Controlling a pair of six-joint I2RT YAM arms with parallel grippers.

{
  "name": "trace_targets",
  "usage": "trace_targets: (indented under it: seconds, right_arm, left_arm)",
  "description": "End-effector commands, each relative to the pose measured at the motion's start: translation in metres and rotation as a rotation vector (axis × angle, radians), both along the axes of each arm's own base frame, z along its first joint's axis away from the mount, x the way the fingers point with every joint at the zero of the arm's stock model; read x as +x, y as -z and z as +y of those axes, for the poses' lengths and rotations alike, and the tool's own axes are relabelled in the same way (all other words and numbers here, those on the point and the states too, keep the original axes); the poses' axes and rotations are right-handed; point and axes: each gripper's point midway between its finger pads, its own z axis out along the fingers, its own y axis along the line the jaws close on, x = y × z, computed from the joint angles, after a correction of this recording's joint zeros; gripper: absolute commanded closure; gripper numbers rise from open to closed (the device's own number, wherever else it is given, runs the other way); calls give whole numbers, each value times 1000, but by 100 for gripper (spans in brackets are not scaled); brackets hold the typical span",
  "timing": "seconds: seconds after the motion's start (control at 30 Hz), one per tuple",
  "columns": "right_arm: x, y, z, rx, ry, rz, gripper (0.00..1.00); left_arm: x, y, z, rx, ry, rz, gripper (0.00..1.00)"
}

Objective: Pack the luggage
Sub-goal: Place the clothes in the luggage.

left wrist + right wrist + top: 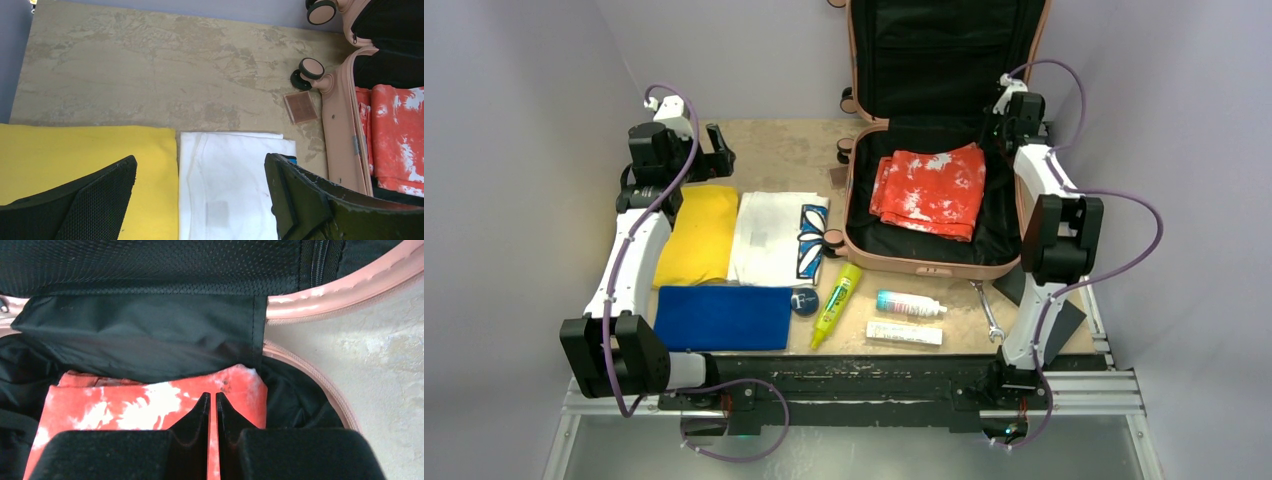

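My left claw (200, 160) hung released over the yellow cloth (75, 155) and white shirt (222, 175). My right claw (210, 397) was clenched empty above the red tie-dye cloth (929, 190) in the luggage (924, 266).

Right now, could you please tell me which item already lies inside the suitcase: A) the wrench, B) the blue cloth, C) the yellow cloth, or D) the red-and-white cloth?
D: the red-and-white cloth lies inside the open suitcase, while the other three lie on the table outside it.
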Motion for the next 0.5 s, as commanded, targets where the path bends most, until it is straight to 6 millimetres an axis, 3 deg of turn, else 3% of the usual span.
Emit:
trace_targets:
  seconds: [0.0,0.13,0.27,0.37,0.47]
  right_arm:
    - [14,21,-6,-35,57,19,91]
    - [5,50,-15,-81,83,90,91]
    - [-3,62,-20,-116,92,121,92]
    - [-2,52,-23,-129,103,109,92]
    - [0,23,-29,-148,131,57,92]
  left_arm:
    - [-1,-19,5,20,-8,-59,2]
    - [-3,-18,6,29,-10,-59,2]
    - [-3,-18,6,29,-10,-60,2]
    - [-3,-18,5,25,-10,-61,2]
    - [-4,-19,5,22,-11,-61,2]
